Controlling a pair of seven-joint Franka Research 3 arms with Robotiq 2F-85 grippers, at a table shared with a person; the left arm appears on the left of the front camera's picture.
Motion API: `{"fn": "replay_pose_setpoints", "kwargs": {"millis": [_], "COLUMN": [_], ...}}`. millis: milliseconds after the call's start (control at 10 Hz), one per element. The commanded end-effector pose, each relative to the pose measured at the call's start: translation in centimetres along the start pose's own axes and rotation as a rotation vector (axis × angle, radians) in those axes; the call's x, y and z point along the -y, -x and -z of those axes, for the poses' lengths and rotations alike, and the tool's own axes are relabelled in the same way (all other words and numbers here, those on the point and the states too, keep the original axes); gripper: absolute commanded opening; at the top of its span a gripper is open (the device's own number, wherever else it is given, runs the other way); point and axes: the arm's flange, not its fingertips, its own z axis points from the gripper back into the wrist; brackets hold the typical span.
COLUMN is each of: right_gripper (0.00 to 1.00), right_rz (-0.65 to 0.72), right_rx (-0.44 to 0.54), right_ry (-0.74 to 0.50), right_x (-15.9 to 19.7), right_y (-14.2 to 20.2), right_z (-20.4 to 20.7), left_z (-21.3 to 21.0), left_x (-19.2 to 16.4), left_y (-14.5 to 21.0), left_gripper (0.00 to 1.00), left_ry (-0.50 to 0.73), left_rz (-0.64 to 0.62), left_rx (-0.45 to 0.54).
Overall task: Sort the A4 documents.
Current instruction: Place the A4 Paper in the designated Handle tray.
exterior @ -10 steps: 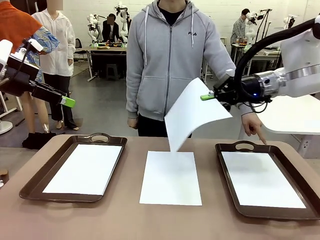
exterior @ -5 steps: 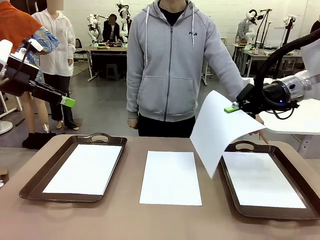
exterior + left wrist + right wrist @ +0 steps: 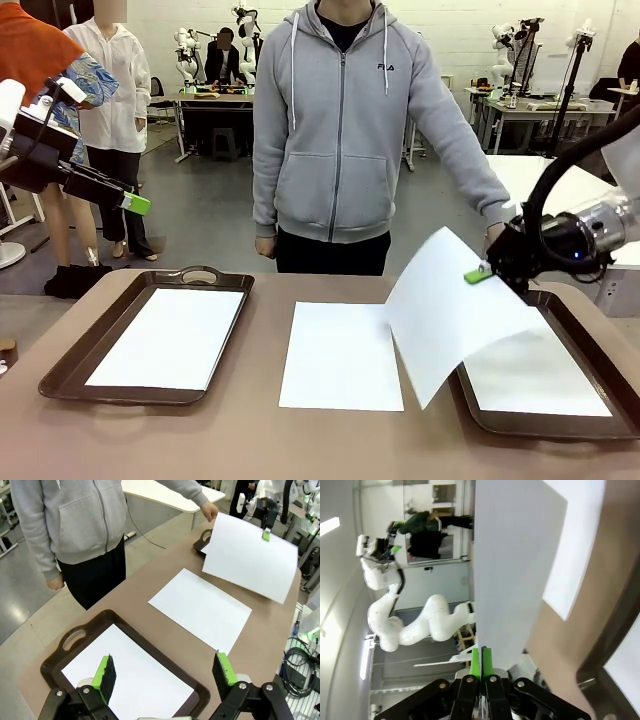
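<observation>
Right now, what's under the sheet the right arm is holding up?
The right tool carries the held sheet over the right tray, where another white sheet lies. The tray's left side is covered from the front.

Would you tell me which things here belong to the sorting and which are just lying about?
Job: held sheet in shut right tool; centre sheet; left tray and right tray, each holding a sheet.
Lying about: small unclear object at table's left edge.

First sheet (image 3: pixel 170 338) flat in left tray (image 3: pixel 98 340), second sheet (image 3: pixel 340 355) on worktop (image 3: pixel 250 430), third sheet (image 3: pixel 560 375) in right tray (image 3: pixel 545 428), fourth sheet (image 3: pixel 450 315) airborne, tilted, curled
</observation>
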Motion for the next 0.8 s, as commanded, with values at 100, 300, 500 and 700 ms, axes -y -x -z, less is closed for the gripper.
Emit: {"fn": "replay_pose_setpoints", "kwargs": {"millis": [100,300,500,700], "right_gripper": [0.01,0.01,0.01,0.01], "right_rz": [-0.049,-0.057,-0.062,-0.041], "right_rx": [0.115,0.178,0.224,0.214], "right_ry": [0.17,0.239,0.297,0.41], "right_x": [2.9,3.2,3.2,3.6], "right_y": [1.3,2.4,3.2,3.3], "right_z": [0.1,-1.7,-4.0,-6.1], "left_z": [0.0,0.0,0.0,0.0], "left_x": [0.0,0.0,0.0,0.0], "left_y": [0.1,0.1,0.1,0.1], "left_gripper": [1.0,1.0,1.0,1.0], "left_ry": [0.008,0.008,0.008,0.008], "left_rz": [0.0,0.0,0.0,0.0], "left_rx": [0.011,0.011,0.011,0.011]}}
